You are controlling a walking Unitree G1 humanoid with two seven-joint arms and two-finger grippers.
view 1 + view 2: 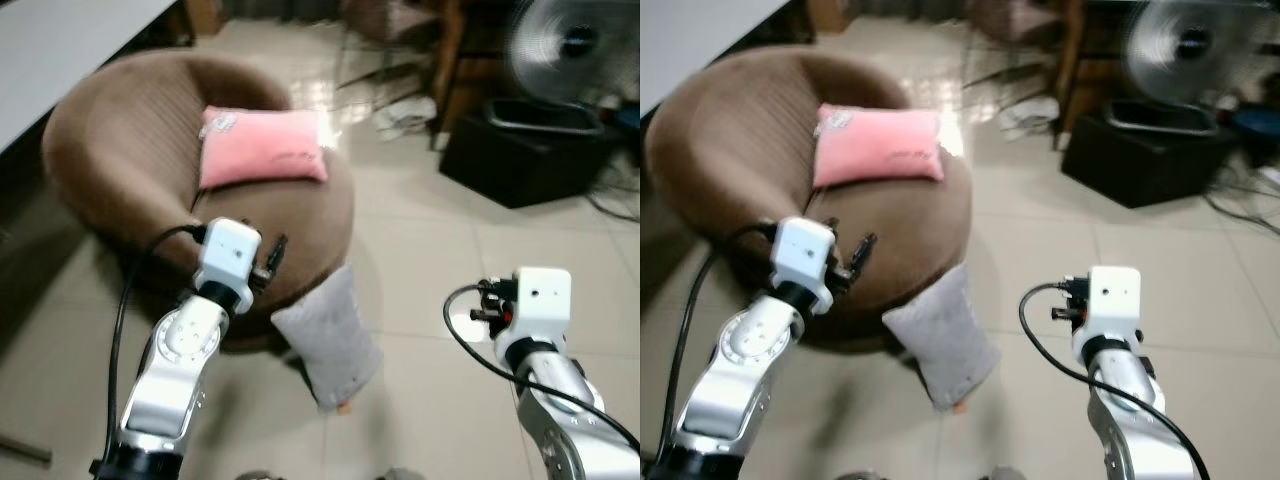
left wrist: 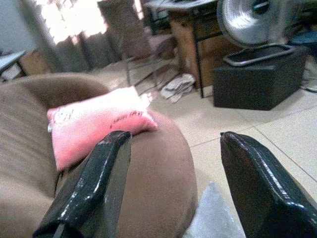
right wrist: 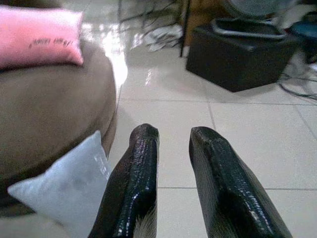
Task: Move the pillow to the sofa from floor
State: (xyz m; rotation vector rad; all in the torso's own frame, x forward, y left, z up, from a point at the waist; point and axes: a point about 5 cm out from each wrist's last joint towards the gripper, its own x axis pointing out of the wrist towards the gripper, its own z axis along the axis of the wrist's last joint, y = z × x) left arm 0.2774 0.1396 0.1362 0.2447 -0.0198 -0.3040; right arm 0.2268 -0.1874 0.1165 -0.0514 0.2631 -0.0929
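A round brown sofa (image 1: 130, 150) stands on a pale tiled floor (image 1: 450, 260). A pink pillow (image 1: 262, 146) lies on the sofa's seat, near its back edge. A grey pillow (image 1: 328, 338) stands on the floor, upright and a little tilted, leaning against the sofa's front edge on the side toward the robot's right.

The left gripper (image 2: 173, 188) is raised in front of the sofa's front edge, just beside the grey pillow and above it; its fingers (image 2: 94, 188) are wide apart and hold nothing. In the left wrist view the pink pillow and the sofa's seat show between and beyond them, with a corner of the grey pillow below.

The right gripper (image 3: 173, 183) hangs over bare floor to the right of the grey pillow, apart from it. Its fingers (image 3: 136, 183) stand a little apart with a narrow gap between them and hold nothing.

Beyond the sofa, on the floor toward the right, a black box (image 1: 525, 150) stands with a fan (image 1: 570, 45) behind it. A crumpled white cloth (image 1: 405, 115) lies on the floor near a wooden table leg (image 1: 445, 70). At the far left edge a white surface (image 1: 60, 50) runs past the sofa.
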